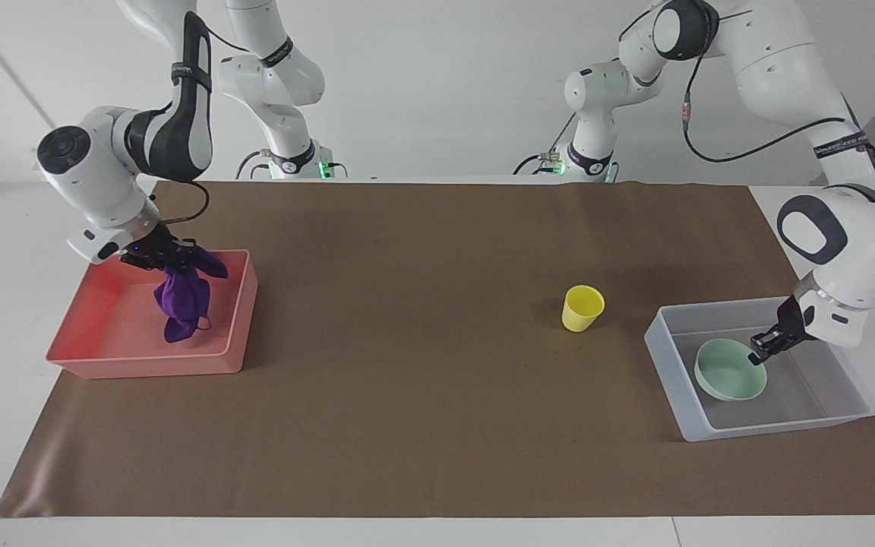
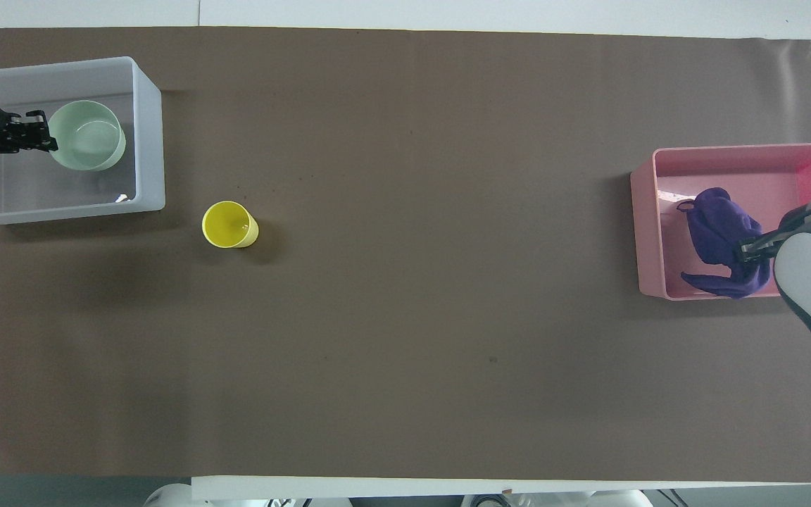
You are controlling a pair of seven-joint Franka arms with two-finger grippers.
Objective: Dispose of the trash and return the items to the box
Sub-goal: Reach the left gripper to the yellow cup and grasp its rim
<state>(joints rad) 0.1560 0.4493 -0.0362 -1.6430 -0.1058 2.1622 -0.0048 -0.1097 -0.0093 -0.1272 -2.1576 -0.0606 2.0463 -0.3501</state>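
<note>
My left gripper [image 1: 758, 352] is shut on the rim of the mint-green bowl [image 1: 726, 374] and holds it low inside the translucent grey-white box [image 1: 665, 357]. The bowl covers the box's sticker. In the overhead view the bowl [image 2: 89, 137] sits within the box's walls [image 2: 148, 141], with the left gripper [image 2: 43, 134] beside it. My right gripper [image 1: 160, 258] is starting to open on the purple rag [image 1: 179, 300], which hangs down into the pink tray [image 1: 141, 363]. The rag [image 2: 719, 229] also shows in the overhead view. The yellow cup [image 1: 582, 308] stands upright on the mat beside the box.
The pink tray [image 2: 645, 232] lies at the right arm's end of the brown mat, the box at the left arm's end. The yellow cup [image 2: 228, 225] stands a little nearer to the robots than the box.
</note>
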